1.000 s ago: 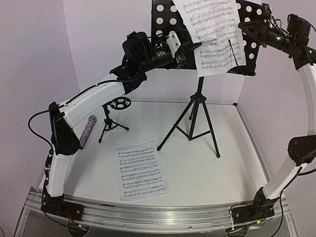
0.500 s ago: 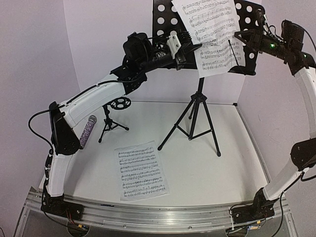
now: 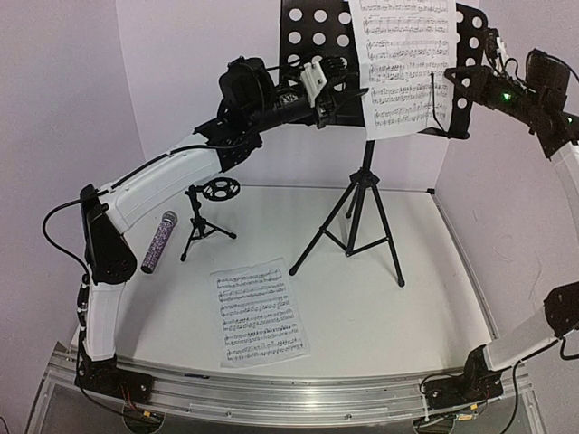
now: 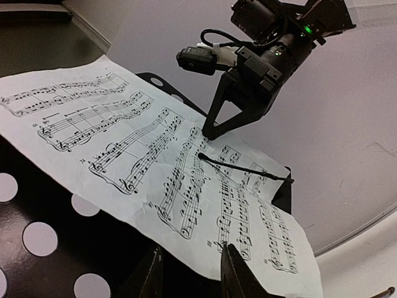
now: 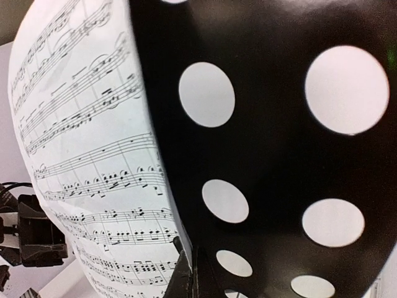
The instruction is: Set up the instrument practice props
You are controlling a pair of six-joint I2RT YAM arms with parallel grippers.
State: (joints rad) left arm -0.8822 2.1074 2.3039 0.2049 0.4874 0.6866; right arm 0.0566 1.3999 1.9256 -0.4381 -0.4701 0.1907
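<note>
**Operator:** How many props were there?

**Technician:** One tripod music stand (image 3: 362,208), one small tripod mic stand (image 3: 201,221), one glittery purple microphone (image 3: 158,242), and two sheet-music pages (image 3: 403,63) (image 3: 258,312).

**Operator:** What did the holders carry?

**Technician:** The stand's perforated tray (image 3: 308,36) carried one page, with a wire retainer (image 4: 245,167) lying across it. The other page lay flat on the table (image 3: 434,298), near the stand's feet. The microphone lay on the table just left of the mic stand, outside its ring holder (image 3: 220,189).

**Operator:** Jaw condition?

**Technician:** The left gripper (image 4: 192,261) had its jaws spread at the page's left edge, in front of the tray. The right gripper (image 4: 208,131) had its jaws pressed together, tip at the page's face beside the retainer. Contact could not be confirmed.
</note>
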